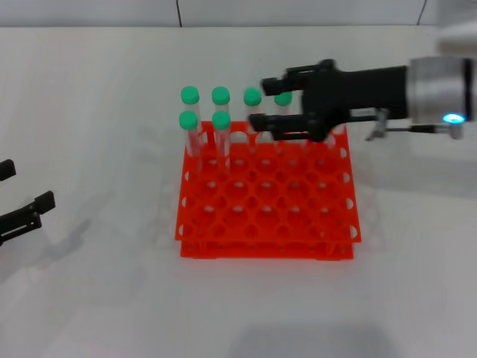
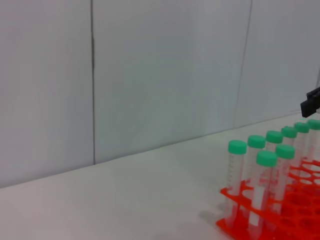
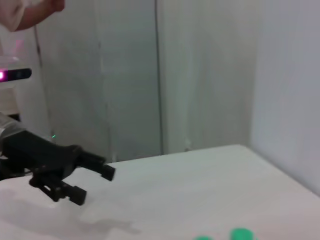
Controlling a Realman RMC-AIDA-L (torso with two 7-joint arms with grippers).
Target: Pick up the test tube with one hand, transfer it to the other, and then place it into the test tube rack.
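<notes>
The orange-red test tube rack (image 1: 266, 216) stands mid-table, also seen in the left wrist view (image 2: 280, 227). Several green-capped tubes stand upright in its far rows. Test tubes stand in the back row below the spread fingers of my right gripper (image 1: 261, 101), which reaches in from the right and is open. My left gripper (image 1: 30, 185) hangs open and empty at the far left edge, well away from the rack. The right wrist view shows it too (image 3: 95, 184).
White tabletop lies all around the rack, with grey wall panels behind. The rack's near rows hold no tubes. A thin cable runs along the right wrist (image 1: 417, 128). A fingertip of the right gripper (image 2: 312, 102) shows above the caps in the left wrist view.
</notes>
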